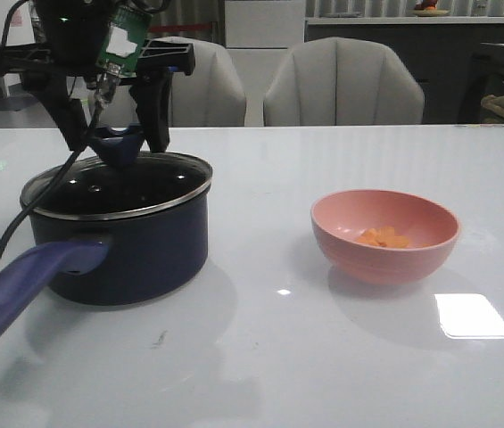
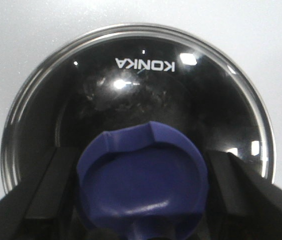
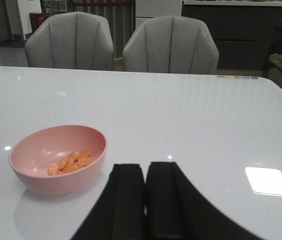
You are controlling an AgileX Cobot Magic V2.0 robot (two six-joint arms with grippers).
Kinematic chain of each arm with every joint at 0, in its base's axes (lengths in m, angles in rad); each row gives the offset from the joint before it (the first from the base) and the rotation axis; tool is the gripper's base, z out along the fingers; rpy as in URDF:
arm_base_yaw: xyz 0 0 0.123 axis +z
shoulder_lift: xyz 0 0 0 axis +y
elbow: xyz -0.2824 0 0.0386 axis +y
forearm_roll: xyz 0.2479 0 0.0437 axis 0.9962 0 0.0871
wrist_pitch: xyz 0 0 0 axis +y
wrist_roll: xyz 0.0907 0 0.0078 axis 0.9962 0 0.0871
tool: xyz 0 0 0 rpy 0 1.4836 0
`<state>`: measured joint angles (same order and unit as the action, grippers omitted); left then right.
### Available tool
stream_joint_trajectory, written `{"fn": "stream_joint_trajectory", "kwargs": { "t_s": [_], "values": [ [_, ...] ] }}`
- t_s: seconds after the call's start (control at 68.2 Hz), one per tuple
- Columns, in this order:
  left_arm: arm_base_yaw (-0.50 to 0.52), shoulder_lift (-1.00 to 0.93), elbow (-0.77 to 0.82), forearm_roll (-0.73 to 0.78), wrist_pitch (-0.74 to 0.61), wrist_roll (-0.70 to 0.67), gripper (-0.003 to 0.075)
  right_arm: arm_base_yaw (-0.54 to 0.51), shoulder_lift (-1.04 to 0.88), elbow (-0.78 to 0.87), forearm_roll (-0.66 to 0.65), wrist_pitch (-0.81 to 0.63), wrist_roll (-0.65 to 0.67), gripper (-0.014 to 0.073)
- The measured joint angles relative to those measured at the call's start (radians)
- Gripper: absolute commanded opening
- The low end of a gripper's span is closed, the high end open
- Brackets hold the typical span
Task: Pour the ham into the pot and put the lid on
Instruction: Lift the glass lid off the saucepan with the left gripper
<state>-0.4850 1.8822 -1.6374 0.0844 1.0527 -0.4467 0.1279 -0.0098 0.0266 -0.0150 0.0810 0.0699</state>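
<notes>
1. Your left gripper point(image 1: 118, 134) is over the pot point(image 1: 136, 241), fingers point(image 2: 41, 195) spread either side of the lid point(image 2: 136, 90) knob point(image 2: 143, 182); can't tell if they touch it.
2. Lid sits on the pot rim, at the table's point(image 1: 323, 357) left.
3. Ham point(image 1: 383, 237) is in the pink bowl point(image 1: 385, 236), well right of the pot.
4. Your right gripper point(image 3: 145, 200) has its fingers pressed together, holding nothing, held back from the bowl.
</notes>
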Motion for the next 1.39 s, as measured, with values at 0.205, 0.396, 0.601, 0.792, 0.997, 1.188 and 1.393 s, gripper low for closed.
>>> {"fn": "stream_joint_trajectory", "kwargs": {
  "t_s": [0.205,0.396,0.601,0.792,0.997,1.188,1.393],
  "values": [
    [0.0,-0.005,-0.052,0.009,0.029,0.0,0.0298,0.0,0.0,0.0,0.0,0.0,0.0,0.0146],
    [0.0,-0.036,-0.063,0.067,0.059,0.0,0.0298,0.0,0.0,0.0,0.0,0.0,0.0,0.0146],
    [0.043,-0.072,-0.063,0.126,0.12,0.024,0.0298,0.0,0.0,0.0,0.0,0.0,0.0,0.0146],
    [0.153,-0.132,-0.061,0.128,0.133,0.11,0.0298,0.0,0.0,0.0,0.0,0.0,0.0,0.0146],
    [0.34,-0.201,-0.009,0.061,0.086,0.236,0.0298,0.0,0.0,0.0,0.0,0.0,0.0,0.0146],
    [0.47,-0.235,0.134,0.033,-0.014,0.272,0.0298,0.0,0.0,0.0,0.0,0.0,0.0,0.0146],
    [0.49,-0.236,0.336,0.02,-0.162,0.281,0.0298,0.0,0.0,0.0,0.0,0.0,0.0,0.0146]
  ]
}}
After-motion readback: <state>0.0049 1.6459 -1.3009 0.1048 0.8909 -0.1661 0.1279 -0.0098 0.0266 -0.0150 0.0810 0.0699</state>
